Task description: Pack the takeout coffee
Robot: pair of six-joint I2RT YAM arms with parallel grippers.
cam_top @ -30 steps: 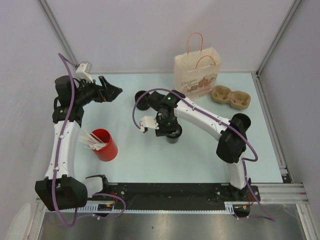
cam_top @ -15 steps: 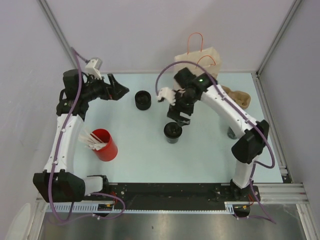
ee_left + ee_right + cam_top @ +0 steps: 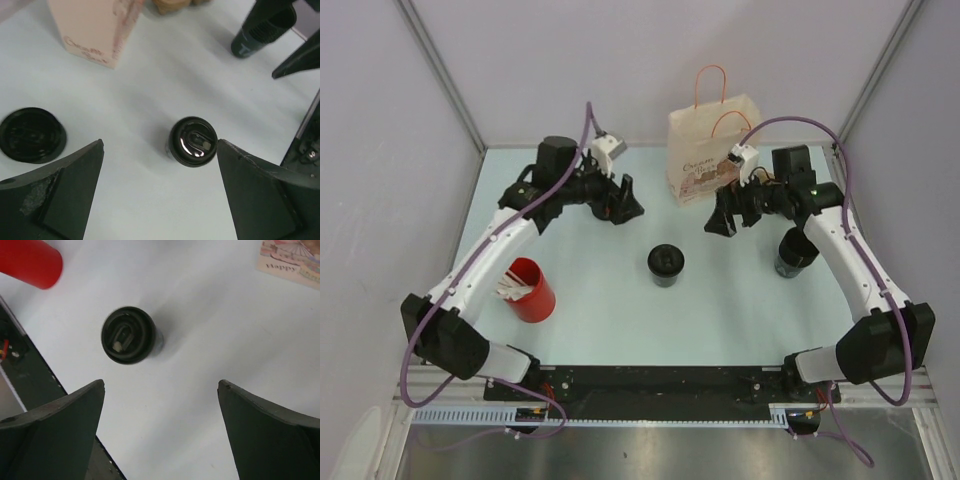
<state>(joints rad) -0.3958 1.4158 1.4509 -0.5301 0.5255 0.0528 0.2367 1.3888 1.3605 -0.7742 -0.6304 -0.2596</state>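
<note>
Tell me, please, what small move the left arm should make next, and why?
Probably ease the left gripper forward and down toward the lidded coffee cup. Its jaws are open and empty, the cup stands upright, right of centre between them in the left wrist view, and it sits on the table outside the paper bag, not yet packed.

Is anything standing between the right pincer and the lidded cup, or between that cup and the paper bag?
Nothing visible. The cup stands alone on the table near the open right pincer, and the stretch of surface up to the paper bag is bare; only that pincer hangs over it.
</note>
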